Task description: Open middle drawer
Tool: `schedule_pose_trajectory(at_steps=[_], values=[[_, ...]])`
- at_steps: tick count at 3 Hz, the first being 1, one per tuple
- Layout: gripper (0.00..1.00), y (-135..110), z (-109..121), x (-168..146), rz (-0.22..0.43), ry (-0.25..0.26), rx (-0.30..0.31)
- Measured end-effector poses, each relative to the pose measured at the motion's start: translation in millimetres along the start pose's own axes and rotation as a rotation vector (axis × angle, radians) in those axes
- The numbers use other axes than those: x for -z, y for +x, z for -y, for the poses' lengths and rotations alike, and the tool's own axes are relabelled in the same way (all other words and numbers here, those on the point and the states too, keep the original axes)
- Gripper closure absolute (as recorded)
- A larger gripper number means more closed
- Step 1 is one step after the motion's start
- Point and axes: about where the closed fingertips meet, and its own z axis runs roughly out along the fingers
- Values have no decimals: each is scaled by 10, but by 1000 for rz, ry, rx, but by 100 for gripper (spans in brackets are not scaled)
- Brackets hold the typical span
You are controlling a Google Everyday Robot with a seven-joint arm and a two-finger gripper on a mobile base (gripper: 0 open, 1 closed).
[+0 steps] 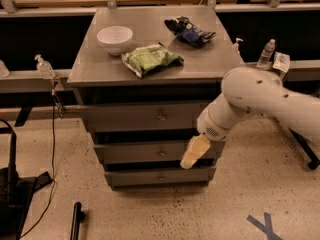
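Middle drawer (135, 153), looking shut between the other two fronts, has the gripper (189, 159) before its right part, just right of the knob (161, 152), wide or narrow I cannot tell; the approach seems in hand, and next it should move left onto the knob and pull nearward.

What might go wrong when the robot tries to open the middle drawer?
1. The gripper hangs to the right of the small knob on the middle drawer, so it may miss the knob.
2. The top drawer and bottom drawer look alike and sit close, so it may catch the wrong one.
3. A hard tug may shake the cabinet, and the white bowl and green bag on top may slide.
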Motion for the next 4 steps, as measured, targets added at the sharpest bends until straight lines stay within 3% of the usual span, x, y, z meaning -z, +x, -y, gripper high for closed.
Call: schedule_pose_trajectory(at_steps=[1, 2, 3, 4], values=[[0, 157, -59, -892, 116, -23, 73], [0, 177, -62, -1186, 183, -8, 121], [0, 172, -56, -1224, 191, -5, 131], [0, 236, 11, -1298, 184, 35, 135]])
